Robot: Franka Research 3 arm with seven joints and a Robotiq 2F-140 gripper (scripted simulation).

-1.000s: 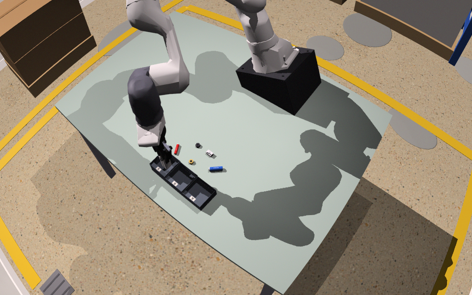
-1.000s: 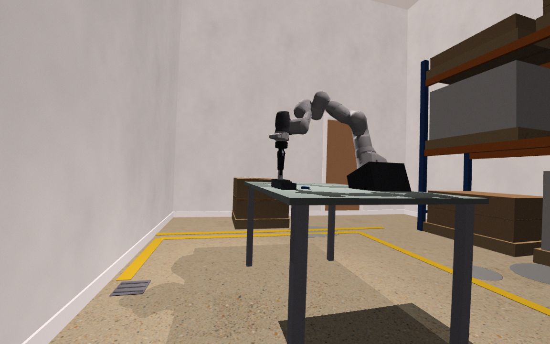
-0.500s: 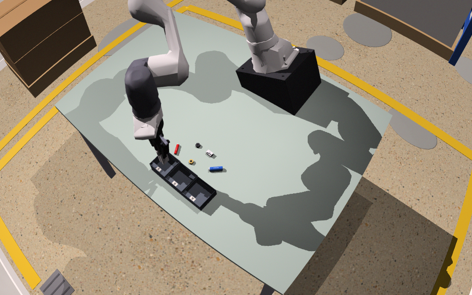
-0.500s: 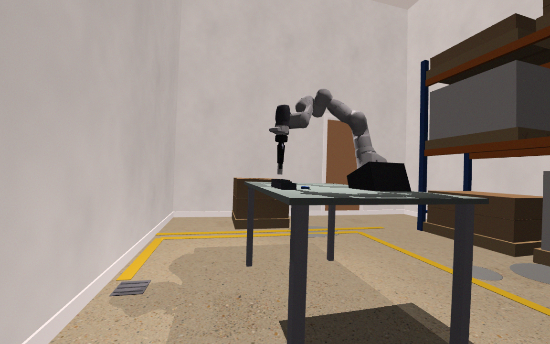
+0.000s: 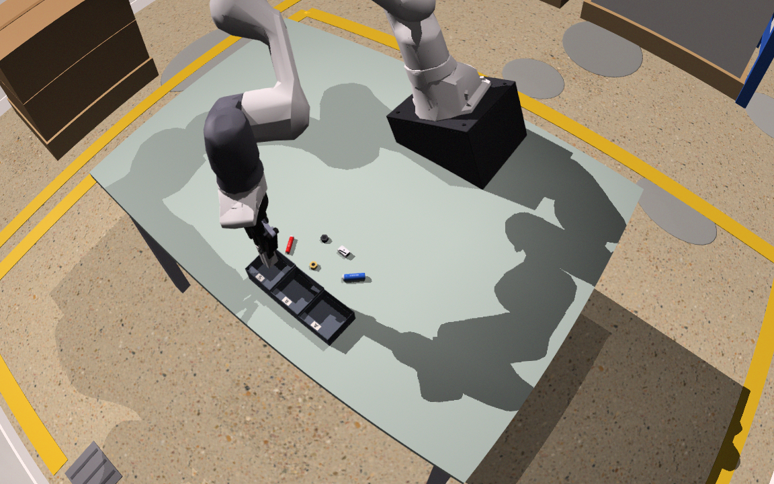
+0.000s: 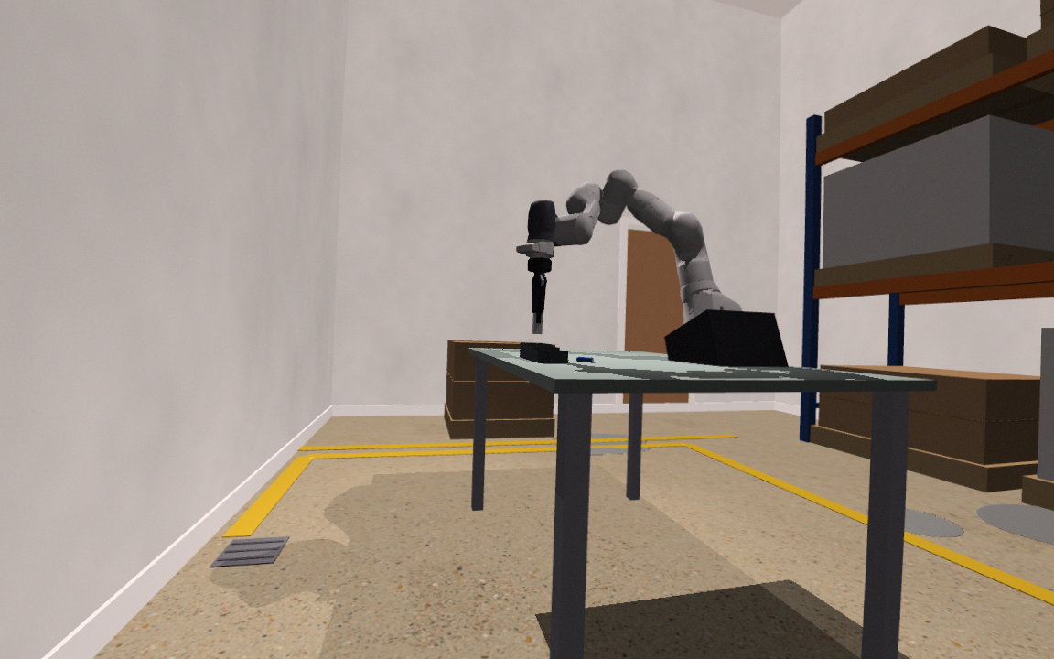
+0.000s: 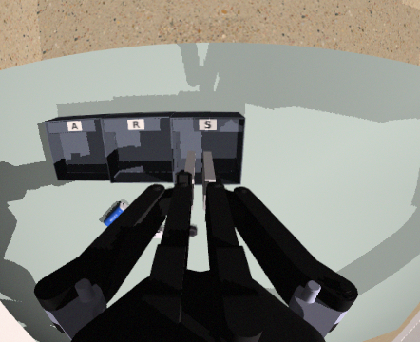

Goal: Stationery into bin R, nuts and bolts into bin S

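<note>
My gripper (image 5: 267, 259) (image 6: 538, 329) (image 7: 199, 163) is partly open, with nothing visible between its fingertips. It hangs a little above the bin marked S (image 5: 259, 277) (image 7: 235, 152), the end bin of a dark row of three. The bin marked R (image 5: 285, 299) (image 7: 136, 125) is the middle one. On the table behind the bins lie a red cylinder (image 5: 289, 243), a small yellow nut (image 5: 313, 265), a small black piece (image 5: 323, 238), a small white piece (image 5: 345, 251) and a blue cylinder (image 5: 353, 276) (image 7: 113, 215).
A third bin marked A (image 5: 316, 325) (image 7: 75, 127) ends the row, near the table's front edge. The arm's black base block (image 5: 459, 135) stands at the back of the table. The row of bins also shows in the side view (image 6: 543, 352).
</note>
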